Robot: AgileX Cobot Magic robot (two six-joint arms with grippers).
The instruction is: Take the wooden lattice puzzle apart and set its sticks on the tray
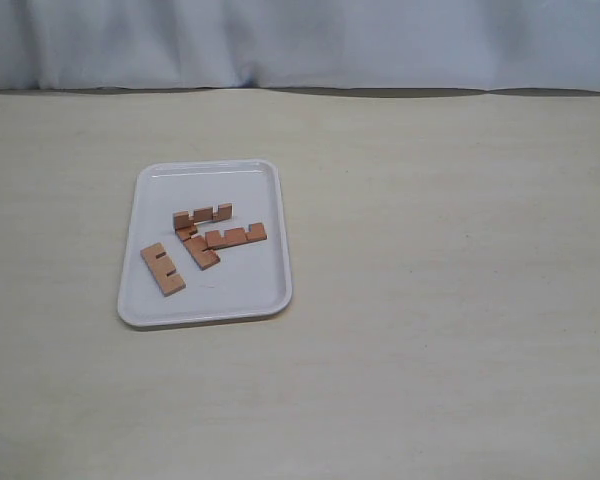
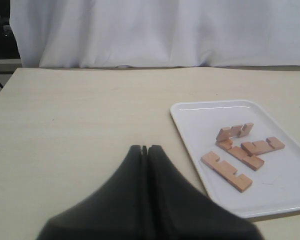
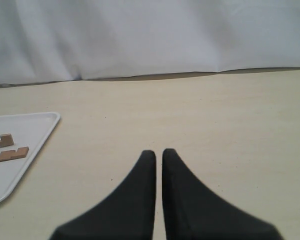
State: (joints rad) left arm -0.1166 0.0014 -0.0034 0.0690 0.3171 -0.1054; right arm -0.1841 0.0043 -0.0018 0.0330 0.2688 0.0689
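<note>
The white tray (image 1: 250, 290) lies left of centre on the table. No assembled lattice shows; four separate notched sticks lie on the tray. One stick (image 1: 203, 214) stands on its edge at the back. A second stick (image 1: 237, 236) lies flat to its right, a third (image 1: 199, 247) lies diagonally in the middle, and a fourth (image 1: 163, 269) lies apart at the front left. My left gripper (image 2: 145, 148) is shut and holds nothing, over bare table beside the tray (image 2: 200, 117). My right gripper (image 3: 158, 152) is shut and holds nothing, well away from the tray (image 3: 20, 145). Neither gripper shows in the exterior view.
A pale beige table (image 1: 440, 300) stretches wide to the right of and in front of the tray. A white cloth backdrop (image 1: 300, 40) hangs along the table's far edge.
</note>
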